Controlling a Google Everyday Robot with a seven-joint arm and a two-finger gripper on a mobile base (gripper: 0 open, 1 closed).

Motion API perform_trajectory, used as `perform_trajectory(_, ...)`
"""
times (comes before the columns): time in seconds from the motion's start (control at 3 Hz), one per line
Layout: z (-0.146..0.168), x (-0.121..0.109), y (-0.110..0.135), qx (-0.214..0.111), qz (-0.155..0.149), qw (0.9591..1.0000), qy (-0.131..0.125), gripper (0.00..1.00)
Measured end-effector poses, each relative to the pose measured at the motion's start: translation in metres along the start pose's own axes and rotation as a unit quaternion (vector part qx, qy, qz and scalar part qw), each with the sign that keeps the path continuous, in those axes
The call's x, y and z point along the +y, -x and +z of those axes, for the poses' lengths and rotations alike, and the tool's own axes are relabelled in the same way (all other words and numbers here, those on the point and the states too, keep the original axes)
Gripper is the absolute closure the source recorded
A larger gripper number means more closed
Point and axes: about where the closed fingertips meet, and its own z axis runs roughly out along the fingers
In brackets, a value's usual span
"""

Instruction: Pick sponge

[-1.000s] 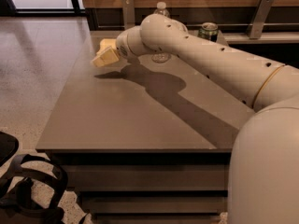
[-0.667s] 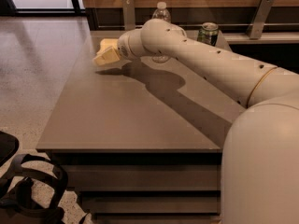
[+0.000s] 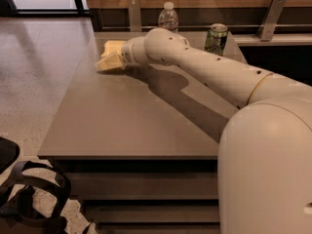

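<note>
The sponge [image 3: 114,46] is a small pale-yellow pad lying on the brown table [image 3: 126,121] near its far left corner. My gripper [image 3: 109,62], yellowish at the end of the white arm [image 3: 195,65], sits low over the table right in front of the sponge. It touches or nearly touches the sponge, and I cannot tell which. The wrist covers the sponge's right end.
A green can [image 3: 216,38] and a clear water bottle [image 3: 168,17] stand at the table's far edge. Metal brackets [image 3: 272,14] and a wooden wall lie behind. My white body [image 3: 268,169] fills the lower right. A black chair part [image 3: 29,194] is on the floor at lower left.
The forearm and shoulder have swung slightly leftward and closer to the camera. The gripper stays at about the same spot by the table's far left corner.
</note>
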Motion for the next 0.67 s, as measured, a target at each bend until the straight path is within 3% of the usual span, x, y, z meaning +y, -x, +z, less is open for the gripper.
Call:
perform_trajectory(0.33,0.0088,0.0061,-0.0094,-0.006,0.012,0.9999,0.002,0.14)
perform_trajectory(0.67,0.0111,0.0083,-0.0101,-0.006,0.013,0.9999,0.004,0.38)
